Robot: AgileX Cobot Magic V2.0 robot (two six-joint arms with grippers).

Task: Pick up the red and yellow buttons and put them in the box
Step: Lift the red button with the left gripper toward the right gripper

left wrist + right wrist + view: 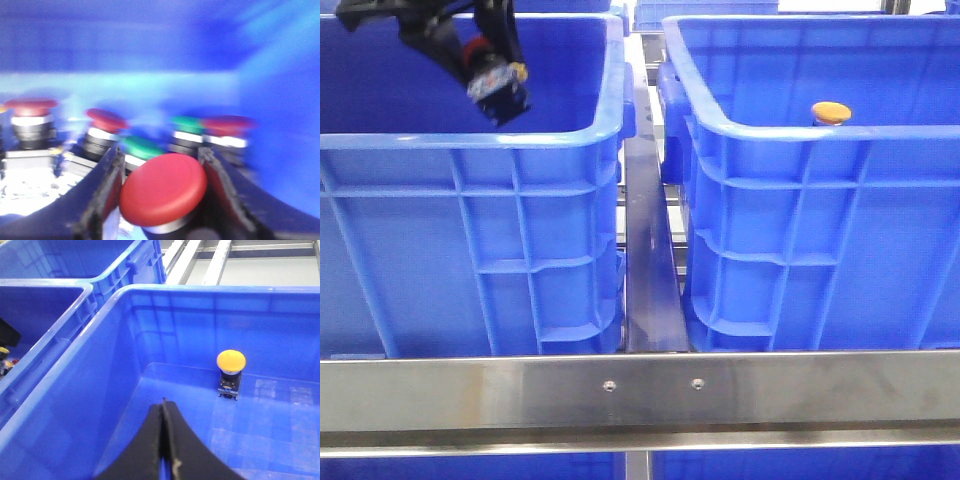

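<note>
The left gripper (490,72) clamps the red button (498,85) between its fingers, apparently above the left bin (470,200); the right bin (800,200), holding the yellow button (831,112), lies to its right.

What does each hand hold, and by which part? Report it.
The left hand holds a red button, fingers on either side of its cap and body. The right hand is shut on nothing.
</note>
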